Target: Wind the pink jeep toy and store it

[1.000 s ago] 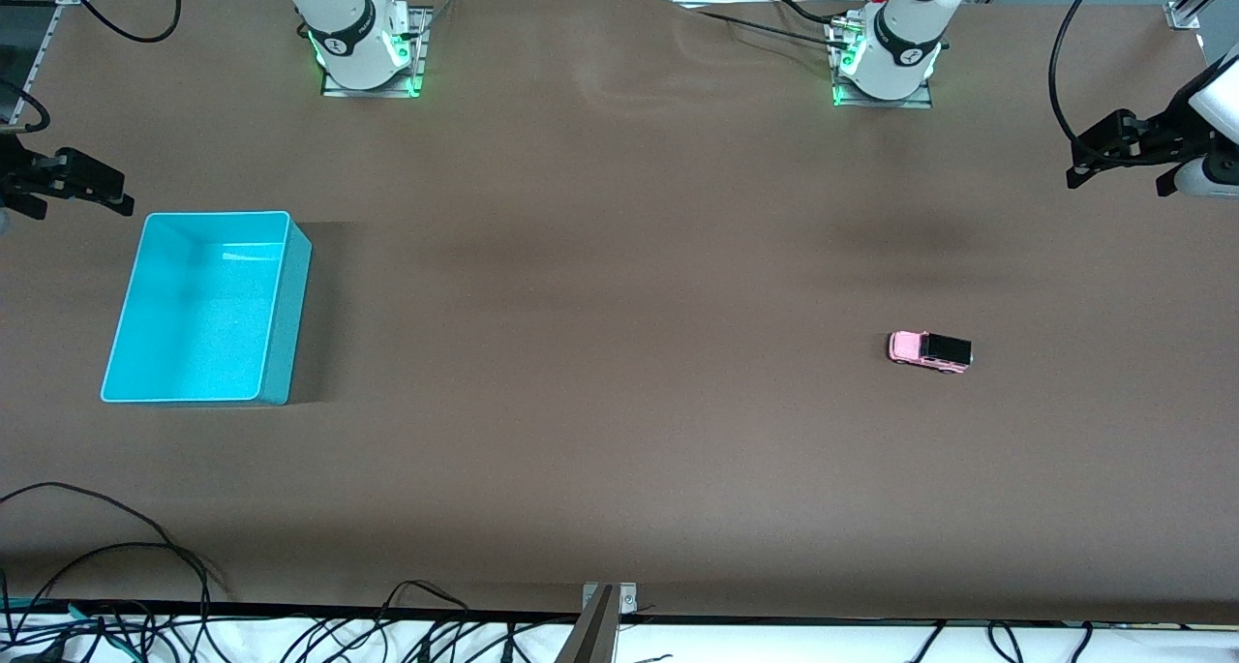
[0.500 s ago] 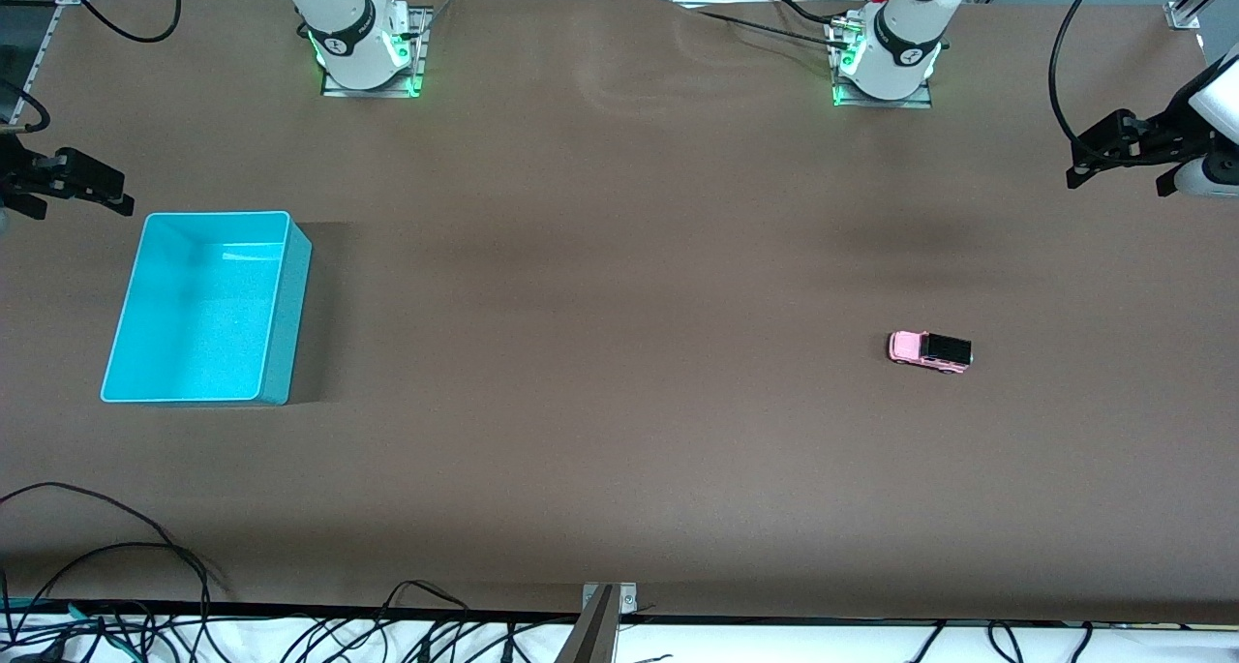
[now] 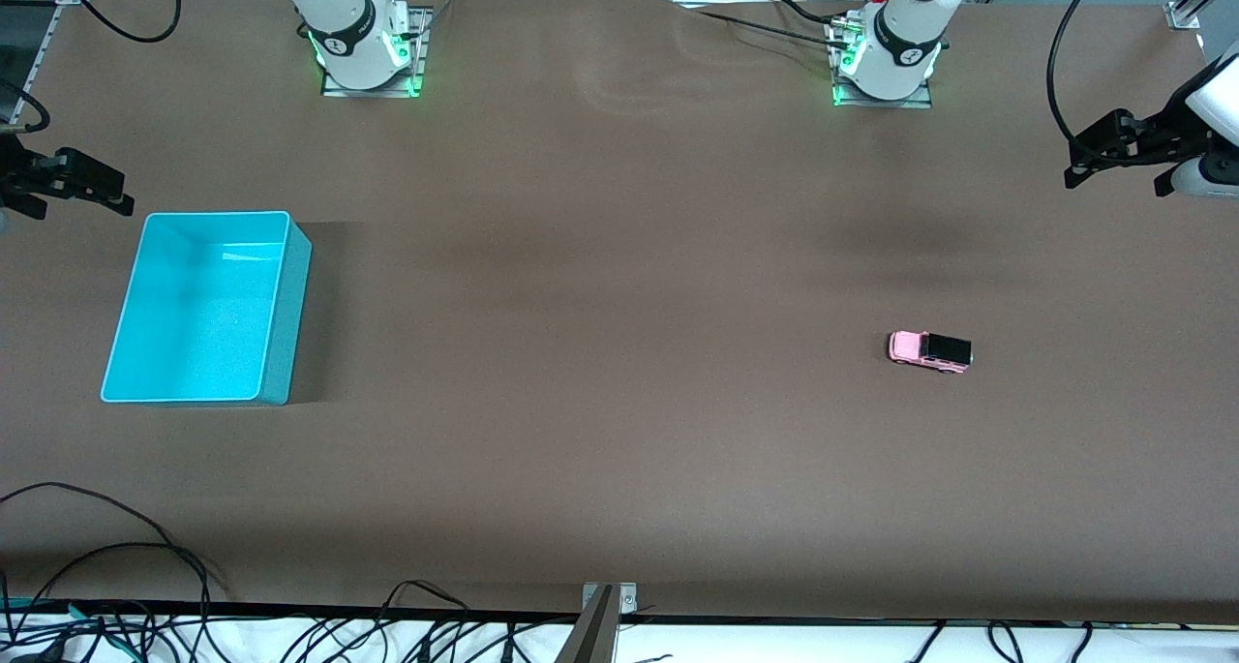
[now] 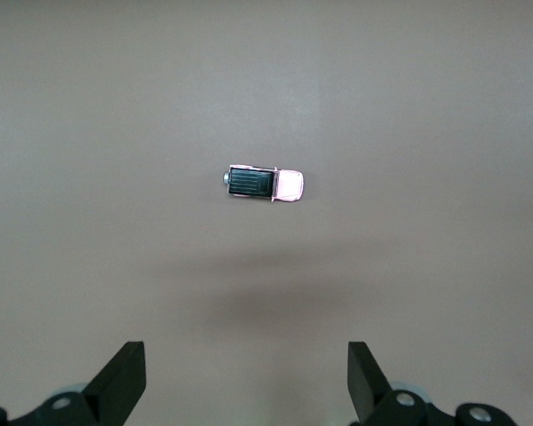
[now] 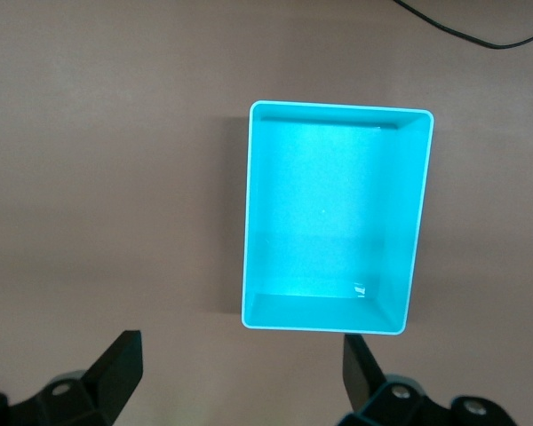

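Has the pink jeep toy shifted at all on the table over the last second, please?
No. The pink jeep toy sits in the same spot relative to the left arm's base in the front view, untouched by either gripper.

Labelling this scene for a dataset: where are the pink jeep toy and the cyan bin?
pink jeep toy (image 3: 929,351): front view, on its roof, mid-body.
cyan bin (image 3: 284,307): front view, on its outer side wall facing the jeep.

A cyan bin (image 3: 198,307) is sitting open-topped on the brown table (image 3: 600,431), toward the right arm's end. Black cables (image 3: 116,586) are trailing along the table's near edge.
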`<action>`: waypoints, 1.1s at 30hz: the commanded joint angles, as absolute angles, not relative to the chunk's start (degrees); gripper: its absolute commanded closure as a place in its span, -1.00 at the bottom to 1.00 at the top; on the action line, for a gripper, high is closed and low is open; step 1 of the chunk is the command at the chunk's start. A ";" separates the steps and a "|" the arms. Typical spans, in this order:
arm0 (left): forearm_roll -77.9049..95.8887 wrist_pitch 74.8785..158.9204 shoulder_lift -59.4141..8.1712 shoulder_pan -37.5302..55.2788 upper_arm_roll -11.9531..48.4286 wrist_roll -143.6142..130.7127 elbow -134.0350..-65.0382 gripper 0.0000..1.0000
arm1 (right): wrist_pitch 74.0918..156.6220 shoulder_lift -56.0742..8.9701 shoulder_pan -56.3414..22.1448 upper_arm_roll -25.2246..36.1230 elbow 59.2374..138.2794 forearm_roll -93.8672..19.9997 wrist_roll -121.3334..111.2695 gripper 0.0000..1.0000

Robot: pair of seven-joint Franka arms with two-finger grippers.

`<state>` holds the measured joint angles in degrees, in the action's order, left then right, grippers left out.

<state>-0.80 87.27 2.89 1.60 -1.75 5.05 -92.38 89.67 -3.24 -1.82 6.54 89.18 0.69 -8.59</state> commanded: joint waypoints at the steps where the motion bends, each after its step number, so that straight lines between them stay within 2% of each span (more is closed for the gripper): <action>1: 0.26 86.31 2.11 1.49 -1.67 5.27 -90.53 -1.00 | 89.30 -3.69 -2.02 6.59 87.80 1.05 -7.91 -1.00; 33: -0.44 86.04 1.50 1.32 0.26 5.18 -89.56 -1.00 | 89.38 -3.69 -2.02 6.59 87.80 1.05 -7.91 -1.00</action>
<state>-0.80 87.18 2.40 1.71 0.20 5.05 -91.19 89.67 -3.24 -1.82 6.54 89.18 0.69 -8.59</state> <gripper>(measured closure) 0.000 0.000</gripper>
